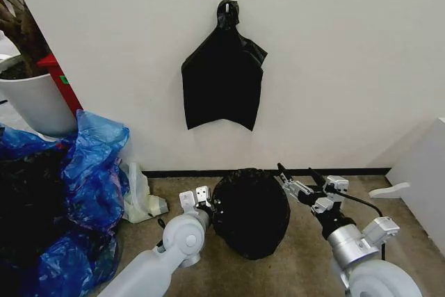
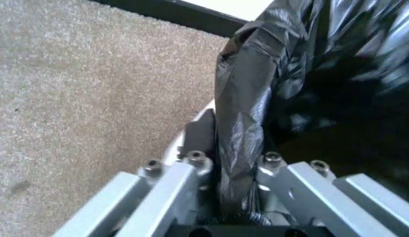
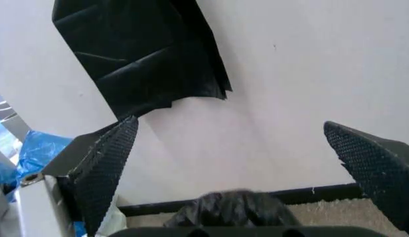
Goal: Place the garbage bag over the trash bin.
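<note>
Between the two claws, the garbage bag sits on the carpet, covering the trash bin. At its left side, the left claw pinches a fold of the plastic. Just right of it, the right claw hangs spread wide, holding nothing.

garbage bag: you see glossy black plastic with grey highlights on the creases; it hides most of the bin.
hanging bag: also black, a little shiny, against the white wall.
left gripper: silver-grey metal with black finger pads; black film is pinched between them.
right gripper: you see black pads with a fine dotted grid pattern, on a silver body.
blue bags: bright translucent blue.
plant pot: white.
carpet: beige, speckled.
baseboard: black strip.
object behind pot: red, possibly with a small green mark.
</note>
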### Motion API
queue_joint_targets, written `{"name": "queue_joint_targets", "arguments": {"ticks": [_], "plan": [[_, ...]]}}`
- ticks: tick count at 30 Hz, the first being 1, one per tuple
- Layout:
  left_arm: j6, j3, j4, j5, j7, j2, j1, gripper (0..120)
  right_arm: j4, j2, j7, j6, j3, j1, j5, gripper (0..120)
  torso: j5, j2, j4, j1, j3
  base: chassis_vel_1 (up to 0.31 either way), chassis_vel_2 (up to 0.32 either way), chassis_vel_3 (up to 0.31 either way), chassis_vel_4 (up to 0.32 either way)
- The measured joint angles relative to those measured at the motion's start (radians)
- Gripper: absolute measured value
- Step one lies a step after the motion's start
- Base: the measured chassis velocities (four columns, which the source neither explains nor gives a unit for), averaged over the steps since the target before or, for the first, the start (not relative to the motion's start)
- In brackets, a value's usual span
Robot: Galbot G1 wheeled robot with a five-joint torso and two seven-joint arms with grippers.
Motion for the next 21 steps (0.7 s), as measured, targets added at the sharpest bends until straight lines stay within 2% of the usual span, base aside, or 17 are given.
{"name": "queue_joint_targets", "arguments": {"ticks": [2,4,8,10,16,18,19,21], "plan": [[0.002,-0.010,0.000,0.001,0.003,0.003,0.011,19,0.002,-0.001,0.002,0.000,-0.002,0.000,0.000,100,0.0001,0.000,0.0001,0.000,0.000,0.000,0.000,0.000,0.000],[0.003,-0.011,-0.001,0.001,0.004,0.004,0.013,20,0.002,-0.002,0.002,0.000,-0.003,0.000,0.000,100,0.0001,0.000,0.0002,0.000,0.000,0.000,0.000,0.000,0.000],[0.009,-0.032,-0.018,-0.004,0.004,0.010,0.038,41,0.007,-0.005,0.010,-0.001,-0.008,0.002,-0.001,100,0.0000,0.000,0.0001,0.000,0.000,0.000,0.000,0.000,0.000],[0.009,-0.035,-0.021,0.000,0.003,0.011,0.041,42,0.009,-0.006,0.012,-0.001,-0.010,0.002,-0.001,100,0.0000,0.000,0.0001,0.000,0.000,0.000,0.000,0.000,0.000],[-0.002,-0.085,-0.071,0.020,0.013,0.040,0.079,69,0.028,-0.004,0.032,-0.011,-0.021,-0.001,0.016,100,0.0000,0.000,0.0001,0.000,0.000,0.000,0.000,0.000,0.000],[-0.004,-0.089,-0.074,0.019,0.015,0.041,0.081,71,0.029,-0.004,0.032,-0.011,-0.023,-0.002,0.015,100,0.0000,0.000,0.0001,0.000,0.000,0.000,0.000,0.000,0.000],[-0.007,-0.097,-0.080,0.018,0.020,0.044,0.084,76,0.031,-0.003,0.032,-0.012,-0.026,-0.003,0.013,100,0.0000,0.000,0.0001,0.000,0.000,0.000,0.000,0.000,0.000],[-0.008,-0.098,-0.081,0.018,0.022,0.044,0.085,76,0.031,-0.003,0.033,-0.012,-0.026,-0.003,0.013,100,0.0000,0.000,0.0001,0.000,0.000,0.000,0.000,0.000,0.000]]}}
